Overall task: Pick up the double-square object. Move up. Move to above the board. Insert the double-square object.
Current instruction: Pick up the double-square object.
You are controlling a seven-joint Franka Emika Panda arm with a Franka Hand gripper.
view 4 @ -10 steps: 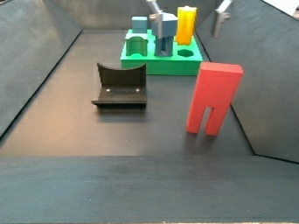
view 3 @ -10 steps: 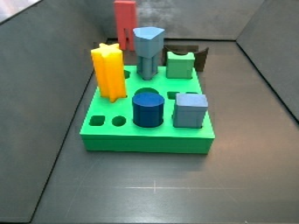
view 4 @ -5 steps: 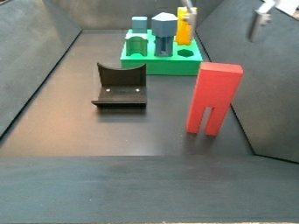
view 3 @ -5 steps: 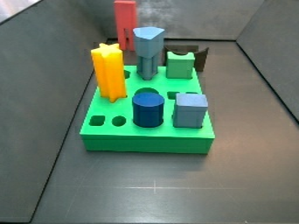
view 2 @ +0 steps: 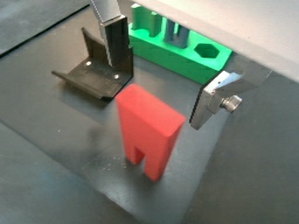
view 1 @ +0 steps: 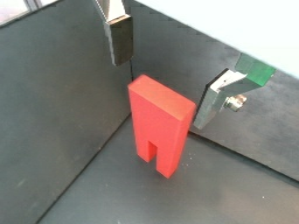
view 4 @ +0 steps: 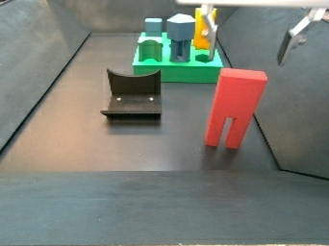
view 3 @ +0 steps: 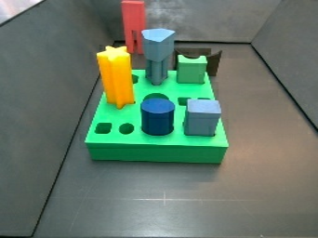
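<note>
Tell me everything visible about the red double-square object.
The double-square object is a tall, flat-sided red block, plastic by its look, with a slot at the bottom splitting it into two square legs. It stands upright on the dark floor, apart from the board. The open gripper hovers above, fingers either side, not touching.

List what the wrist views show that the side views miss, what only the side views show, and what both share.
Only the wrist views: a look down on the double-square object between the open gripper fingers, which are clear of it. Only the side views: the yellow star column, blue cylinder and grey-blue cube. Both: the red object upright on the floor, the board, the fixture.
</note>
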